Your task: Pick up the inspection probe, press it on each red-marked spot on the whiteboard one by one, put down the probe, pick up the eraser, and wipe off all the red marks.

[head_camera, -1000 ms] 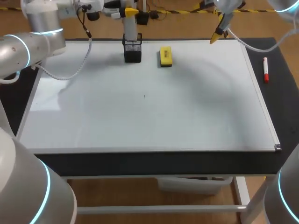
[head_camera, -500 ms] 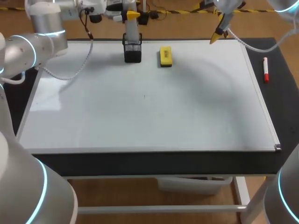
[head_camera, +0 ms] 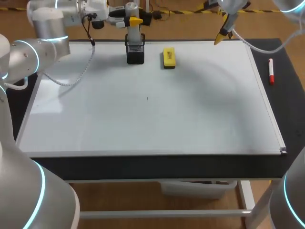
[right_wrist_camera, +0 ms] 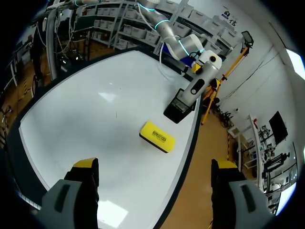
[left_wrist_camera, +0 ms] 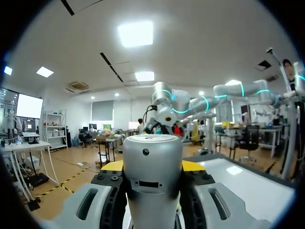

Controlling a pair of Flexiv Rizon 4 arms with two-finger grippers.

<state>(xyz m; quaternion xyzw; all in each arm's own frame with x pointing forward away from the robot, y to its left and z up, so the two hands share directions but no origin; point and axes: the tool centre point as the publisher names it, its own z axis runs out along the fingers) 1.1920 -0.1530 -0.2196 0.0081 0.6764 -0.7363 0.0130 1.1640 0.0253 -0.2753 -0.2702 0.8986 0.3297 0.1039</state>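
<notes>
Hiding most of the black desk [head_camera: 289, 109] beneath a broad, glossy whiteboard [head_camera: 152, 119], with only dark strips showing along the sides. Coming in from the left at the far edge, the left gripper [head_camera: 135, 22] pinching the top of the inspection probe [left_wrist_camera: 152, 176], a smooth grey metal cylinder. Pressing against both its sides in the left wrist view, with the yellow tips mostly hidden behind it. Standing upright in a black wire-mesh holder [head_camera: 135, 55] on the whiteboard, with the lower end lost inside the mesh. Hanging above the whiteboard's far edge towards the right, the right gripper [right_wrist_camera: 153, 167] spreading its fingers wide apart. Lying flat near the holder, apart from it: the eraser [head_camera: 168, 57], a yellow rectangular block. Resting on the desk off the whiteboard's right edge: a slim white marker [head_camera: 270, 71] with a red cap. Showing near the whiteboard's middle: a tiny dark speck [head_camera: 147, 98], too small for making out.
</notes>
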